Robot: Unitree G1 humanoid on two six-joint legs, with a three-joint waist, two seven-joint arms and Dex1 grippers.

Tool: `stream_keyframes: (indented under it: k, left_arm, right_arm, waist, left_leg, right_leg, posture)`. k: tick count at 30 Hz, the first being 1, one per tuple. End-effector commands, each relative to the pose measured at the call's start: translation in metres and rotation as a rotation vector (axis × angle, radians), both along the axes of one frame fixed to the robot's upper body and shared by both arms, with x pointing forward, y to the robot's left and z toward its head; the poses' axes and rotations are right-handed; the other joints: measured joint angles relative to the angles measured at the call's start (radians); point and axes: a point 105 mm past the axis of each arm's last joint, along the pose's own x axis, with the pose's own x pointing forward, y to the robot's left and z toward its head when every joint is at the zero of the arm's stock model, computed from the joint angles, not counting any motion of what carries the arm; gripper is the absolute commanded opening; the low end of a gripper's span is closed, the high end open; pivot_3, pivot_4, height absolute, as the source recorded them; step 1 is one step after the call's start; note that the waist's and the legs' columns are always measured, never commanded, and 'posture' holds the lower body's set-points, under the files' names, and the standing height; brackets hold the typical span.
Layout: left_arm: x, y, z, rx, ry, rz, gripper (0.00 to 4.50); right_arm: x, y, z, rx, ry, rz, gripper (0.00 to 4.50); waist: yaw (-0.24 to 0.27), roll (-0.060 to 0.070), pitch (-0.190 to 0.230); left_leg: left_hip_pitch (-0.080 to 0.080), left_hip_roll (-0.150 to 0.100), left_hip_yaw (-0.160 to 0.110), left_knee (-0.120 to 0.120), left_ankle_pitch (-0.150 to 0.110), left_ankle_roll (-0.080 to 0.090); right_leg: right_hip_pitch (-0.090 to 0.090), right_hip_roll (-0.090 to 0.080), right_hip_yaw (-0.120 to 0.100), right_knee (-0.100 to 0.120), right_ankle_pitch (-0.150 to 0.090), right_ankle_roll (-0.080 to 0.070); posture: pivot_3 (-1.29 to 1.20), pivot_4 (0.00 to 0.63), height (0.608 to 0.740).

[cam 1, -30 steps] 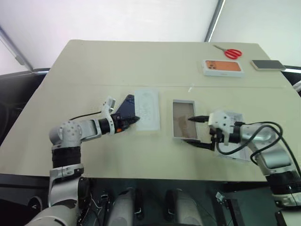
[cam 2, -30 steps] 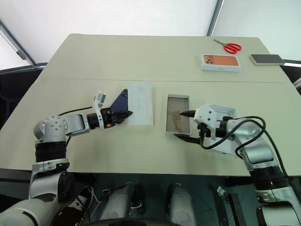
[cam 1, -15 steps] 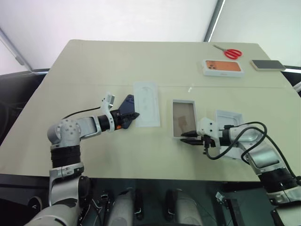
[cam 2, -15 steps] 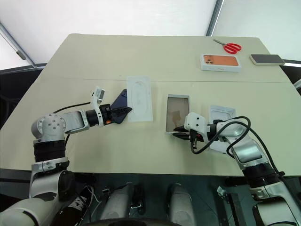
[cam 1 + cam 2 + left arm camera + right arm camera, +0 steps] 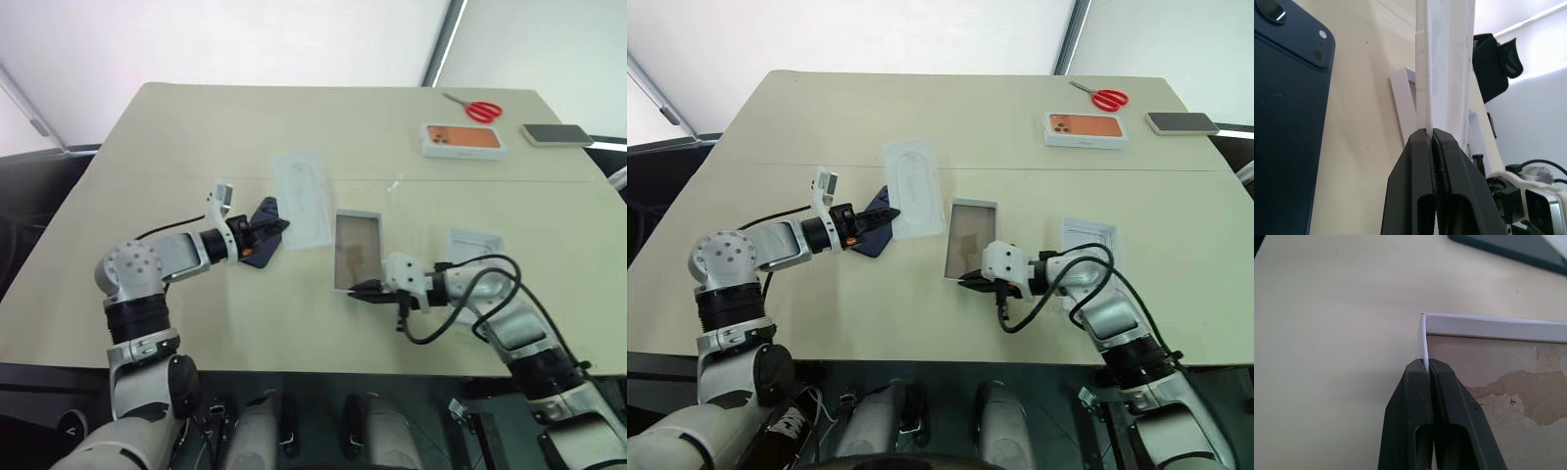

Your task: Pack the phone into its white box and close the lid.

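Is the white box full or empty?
Empty. The white box shows only its bare brownish floor, and the phone lies outside on the table.

The right end effector (image 5: 359, 291) has clamped the white box (image 5: 355, 250) wall, dragging it leftward.

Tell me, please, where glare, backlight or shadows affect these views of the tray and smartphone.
Left eye view: soft shadows on the beige table. Left wrist view: flat white insert in the left gripper is backlit; dark navy glossy smartphone shows no strong glare. Right wrist view: even light on the shallow white cardboard tray at the right gripper.
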Motion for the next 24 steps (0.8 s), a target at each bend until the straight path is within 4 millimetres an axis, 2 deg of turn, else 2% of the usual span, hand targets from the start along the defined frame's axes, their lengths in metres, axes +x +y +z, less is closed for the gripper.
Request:
stream_keyframes:
  k: [1, 3, 6, 10, 12, 13, 15, 19, 24]
  left_arm:
    - [0.001, -0.002, 0.016, -0.034, -0.050, -0.014, 0.00]
    - [0.000, -0.003, 0.015, -0.035, -0.046, -0.015, 0.00]
    - [-0.003, -0.008, 0.012, -0.038, -0.040, -0.025, 0.00]
    - [-0.004, -0.012, 0.009, -0.029, -0.039, -0.031, 0.00]
    - [-0.004, -0.013, 0.009, -0.034, -0.039, -0.030, 0.00]
    - [-0.004, -0.014, 0.010, -0.036, -0.039, -0.031, 0.00]
    - [-0.004, -0.016, 0.010, -0.042, -0.035, -0.034, 0.00]
    - [-0.006, -0.029, 0.004, -0.027, -0.028, -0.050, 0.00]
    - [-0.009, -0.043, -0.003, -0.009, 0.000, -0.086, 0.00]
  right_arm:
    - [0.002, 0.012, 0.014, 0.016, -0.080, 0.026, 0.09]
    - [0.007, 0.012, 0.012, 0.007, -0.088, 0.005, 0.09]
    - [0.005, 0.011, 0.015, 0.039, -0.026, 0.012, 0.97]
    - [0.012, 0.006, 0.022, 0.042, -0.082, -0.017, 2.91]
    - [0.014, 0.002, 0.026, 0.054, -0.076, -0.038, 4.03]
    - [0.016, -0.002, 0.029, 0.059, -0.079, -0.051, 4.30]
    - [0.017, -0.011, 0.036, 0.071, -0.077, -0.076, 4.47]
    - [0.024, -0.049, 0.059, 0.095, -0.082, -0.177, 4.47]
    - [0.034, -0.081, 0.066, 0.077, -0.133, -0.280, 4.47]
  waist:
    - [0.001, 0.000, 0.000]
    - [0.001, 0.000, 0.000]
    - [0.000, 0.000, 0.000]
    - [-0.001, 0.000, 0.000]
    - [0.000, 0.000, 0.000]
    - [0.001, 0.000, 0.000]
    - [0.002, 0.000, 0.000]
    - [0.005, 0.000, 0.000]
    - [0.000, 0.000, 0.000]
  left_leg:
    - [0.000, 0.000, 0.000, 0.000, 0.000, 0.000]
    - [0.000, 0.000, 0.000, 0.000, 0.000, 0.000]
    - [0.000, 0.000, 0.000, 0.000, 0.000, 0.000]
    - [0.000, 0.000, 0.000, 0.000, 0.000, 0.000]
    - [0.000, 0.000, 0.000, 0.000, 0.000, 0.000]
    - [0.000, 0.000, 0.000, 0.000, 0.000, 0.000]
    - [0.000, 0.000, 0.000, 0.000, 0.000, 0.000]
    - [0.000, -0.001, 0.000, 0.000, 0.000, 0.000]
    - [0.000, 0.000, 0.000, 0.000, 0.000, 0.000]
  right_leg:
    - [0.000, 0.000, 0.000, 0.000, 0.000, 0.000]
    - [0.000, 0.000, 0.000, 0.000, 0.000, 0.000]
    - [0.000, 0.000, 0.000, 0.000, 0.000, 0.000]
    - [0.000, 0.000, 0.000, 0.000, 0.000, 0.000]
    - [0.000, 0.000, 0.000, 0.000, 0.000, 0.000]
    - [0.000, 0.000, 0.000, 0.000, 0.000, 0.000]
    - [0.000, 0.000, 0.000, 0.000, 0.000, 0.000]
    - [0.000, 0.000, 0.000, 0.000, 0.000, 0.000]
    - [0.000, 0.000, 0.000, 0.000, 0.000, 0.000]
  posture:
    - [0.00, 0.150, 0.738]
    - [0.00, 0.150, 0.738]
    - [0.00, 0.150, 0.738]
    - [0.00, 0.150, 0.738]
    - [0.00, 0.150, 0.738]
    - [0.00, 0.150, 0.738]
    - [0.00, 0.150, 0.738]
    - [0.00, 0.150, 0.738]
    - [0.00, 0.150, 0.738]
